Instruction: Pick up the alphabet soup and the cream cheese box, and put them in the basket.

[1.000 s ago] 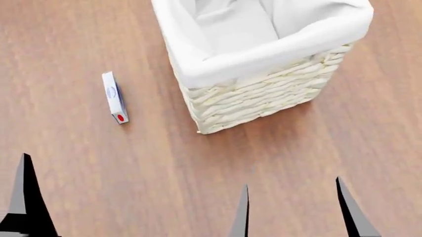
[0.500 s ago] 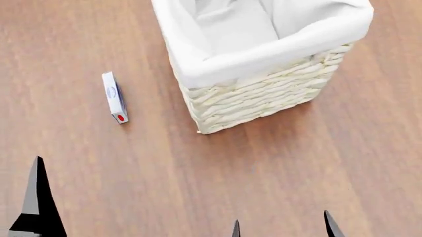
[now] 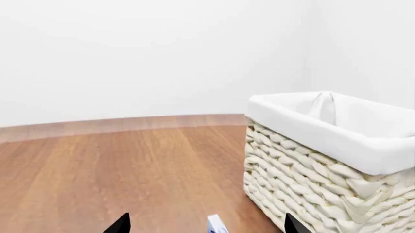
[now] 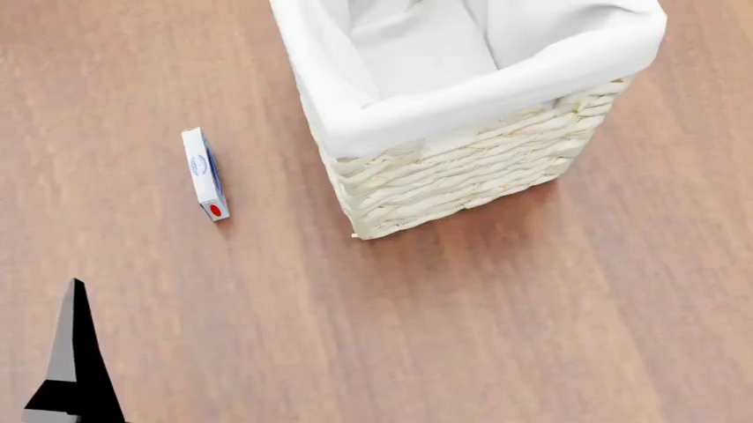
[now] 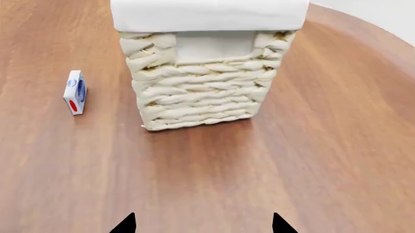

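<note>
The cream cheese box [image 4: 205,174] stands on its thin edge on the wooden floor, left of the basket [image 4: 471,176] and apart from it. The alphabet soup is out of view. Only one dark finger [image 4: 73,352] of my left gripper shows in the head view, well short of the box. In the left wrist view my left gripper [image 3: 206,229] is open, with the box [image 3: 217,226] some way ahead between its fingertips and the basket [image 3: 324,165] to one side. My right gripper [image 5: 203,225] is open and empty, facing the basket [image 5: 201,92], with the box [image 5: 75,92] beside it.
The brown wooden floor [image 4: 471,335] surrounds the basket. A white wall [image 3: 162,58] bounds the floor behind the basket in the left wrist view. The basket's white cloth lining [image 4: 424,44] is all that shows of its inside.
The right gripper's fingertips have dropped out of the bottom of the head view. The left finger has shifted slightly to the right. The box and the basket have not moved.
</note>
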Available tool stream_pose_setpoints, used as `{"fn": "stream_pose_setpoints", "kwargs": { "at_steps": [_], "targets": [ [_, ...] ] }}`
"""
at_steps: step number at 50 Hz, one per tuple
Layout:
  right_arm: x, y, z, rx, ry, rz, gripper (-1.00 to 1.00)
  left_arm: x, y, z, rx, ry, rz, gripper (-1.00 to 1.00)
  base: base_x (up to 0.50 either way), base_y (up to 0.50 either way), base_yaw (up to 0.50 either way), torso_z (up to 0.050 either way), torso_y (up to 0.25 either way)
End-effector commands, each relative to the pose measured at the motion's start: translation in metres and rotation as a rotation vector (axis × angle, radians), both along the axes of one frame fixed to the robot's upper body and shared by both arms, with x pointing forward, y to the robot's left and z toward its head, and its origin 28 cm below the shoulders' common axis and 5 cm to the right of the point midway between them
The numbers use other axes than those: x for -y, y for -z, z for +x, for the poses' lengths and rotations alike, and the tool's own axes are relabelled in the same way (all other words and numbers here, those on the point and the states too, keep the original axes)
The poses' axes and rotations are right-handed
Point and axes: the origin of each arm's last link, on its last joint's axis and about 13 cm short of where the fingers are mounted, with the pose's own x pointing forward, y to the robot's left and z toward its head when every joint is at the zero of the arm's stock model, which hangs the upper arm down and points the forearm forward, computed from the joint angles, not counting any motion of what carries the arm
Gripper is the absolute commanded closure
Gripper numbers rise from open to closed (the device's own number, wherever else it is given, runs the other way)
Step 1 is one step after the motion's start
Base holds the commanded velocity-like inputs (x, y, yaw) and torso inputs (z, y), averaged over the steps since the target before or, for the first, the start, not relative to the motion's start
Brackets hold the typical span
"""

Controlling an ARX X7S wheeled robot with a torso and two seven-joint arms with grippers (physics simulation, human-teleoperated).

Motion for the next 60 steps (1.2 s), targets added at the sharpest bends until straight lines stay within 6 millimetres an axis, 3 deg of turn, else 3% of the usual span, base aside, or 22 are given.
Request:
{"fn": "stream_pose_setpoints", "kwargs": {
  "at_steps": [1,39,60],
  "targets": [
    [0.001,0.002,-0.005,-0.083,0.001,0.027,-1.00,0.001,0.001,0.000,-0.006,0.004,-0.003,-1.00,0.00,0.00,0.00,0.000,0.000],
    [0.007,0.022,-0.016,-0.234,0.060,0.034,-1.00,0.001,0.004,0.000,-0.024,0.008,-0.007,-1.00,0.00,0.00,0.00,0.000,0.000],
    [0.010,0.028,-0.006,-0.224,0.085,0.038,-1.00,0.002,0.005,0.001,-0.030,0.001,-0.005,-1.00,0.00,0.00,0.00,0.000,0.000]
  ]
}}
